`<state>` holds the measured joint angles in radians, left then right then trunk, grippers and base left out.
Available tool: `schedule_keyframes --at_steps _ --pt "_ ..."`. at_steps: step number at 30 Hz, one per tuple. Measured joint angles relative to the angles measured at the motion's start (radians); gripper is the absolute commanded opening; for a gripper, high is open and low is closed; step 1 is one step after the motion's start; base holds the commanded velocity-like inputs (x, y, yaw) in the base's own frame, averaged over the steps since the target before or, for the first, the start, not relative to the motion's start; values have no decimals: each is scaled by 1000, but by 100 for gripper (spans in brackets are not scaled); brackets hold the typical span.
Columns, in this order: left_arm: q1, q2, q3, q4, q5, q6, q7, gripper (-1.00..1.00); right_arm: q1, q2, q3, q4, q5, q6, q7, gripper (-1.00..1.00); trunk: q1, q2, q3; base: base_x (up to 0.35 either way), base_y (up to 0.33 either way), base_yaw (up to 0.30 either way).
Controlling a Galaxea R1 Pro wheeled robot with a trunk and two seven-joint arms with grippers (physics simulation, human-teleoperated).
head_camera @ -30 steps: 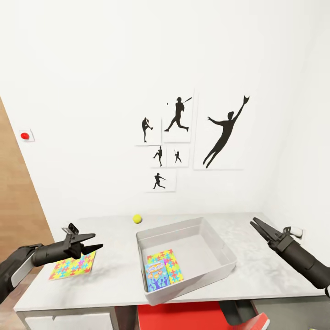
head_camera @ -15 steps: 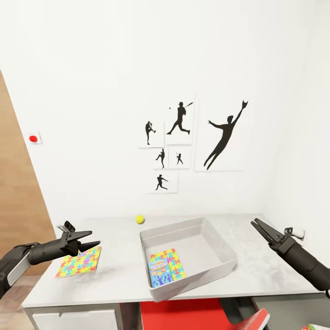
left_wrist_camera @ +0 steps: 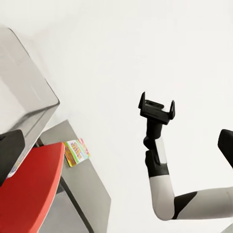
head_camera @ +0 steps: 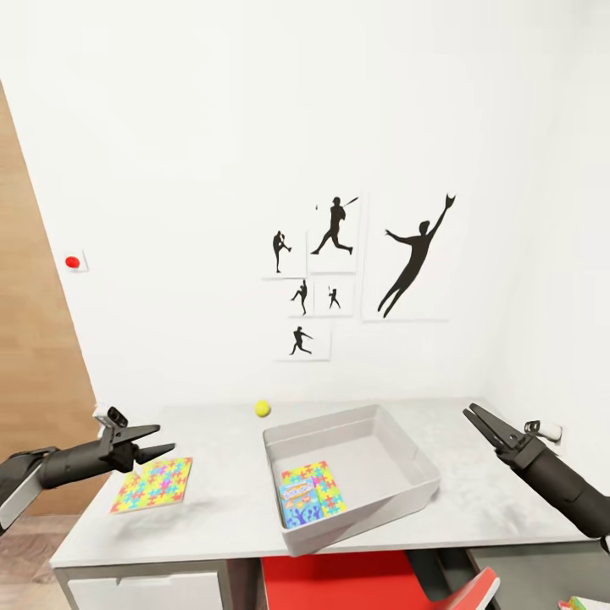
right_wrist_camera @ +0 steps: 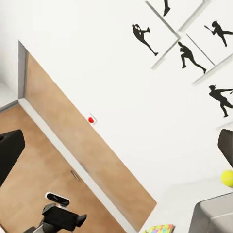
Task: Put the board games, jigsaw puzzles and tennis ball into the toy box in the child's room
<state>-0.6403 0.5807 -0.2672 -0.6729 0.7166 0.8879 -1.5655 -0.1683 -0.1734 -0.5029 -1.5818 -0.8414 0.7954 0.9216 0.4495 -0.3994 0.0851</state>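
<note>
The grey toy box (head_camera: 407,462) stands on the table, with a colourful jigsaw puzzle and a blue board game box lying flat inside. A flat jigsaw puzzle (head_camera: 152,485) lies on the table's left part and also shows in the right wrist view (right_wrist_camera: 158,228). The yellow tennis ball (head_camera: 263,408) rests near the wall behind the toy box; the ball (right_wrist_camera: 226,178) is seen beside the box corner (right_wrist_camera: 213,216). My left gripper (head_camera: 163,439) hovers open just left of and above the puzzle. My right gripper (head_camera: 471,413) is open in the air right of the toy box.
The grey table (head_camera: 474,508) meets the white wall with silhouette posters (head_camera: 339,280). A wooden door (head_camera: 34,381) stands at the left. Something red (head_camera: 339,585) sits under the table front. A small colourful box (left_wrist_camera: 77,151) lies on a grey surface.
The whole picture has shifted down and right, so the camera moved. My left gripper has drawn back leftward off the jigsaw puzzle. The right gripper holds its place.
</note>
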Motion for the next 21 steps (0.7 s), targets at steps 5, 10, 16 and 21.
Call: schedule_keyframes --at_steps 5,10,16,21 --pt "0 21 21 -1 0 2 0 100 0 0 0 0 0 0 -1 100 0 0 8 0 0 0" --pt "0 26 26 -1 0 9 0 100 0 1 1 0 0 0 -1 100 0 0 11 0 0 0" --pt "-1 26 25 -15 0 13 0 100 0 2 2 1 1 0 -2 100 0 0 12 0 0 0" --pt "-1 26 20 -40 1 15 0 100 0 2 2 1 1 0 -3 100 0 0 12 0 0 0"
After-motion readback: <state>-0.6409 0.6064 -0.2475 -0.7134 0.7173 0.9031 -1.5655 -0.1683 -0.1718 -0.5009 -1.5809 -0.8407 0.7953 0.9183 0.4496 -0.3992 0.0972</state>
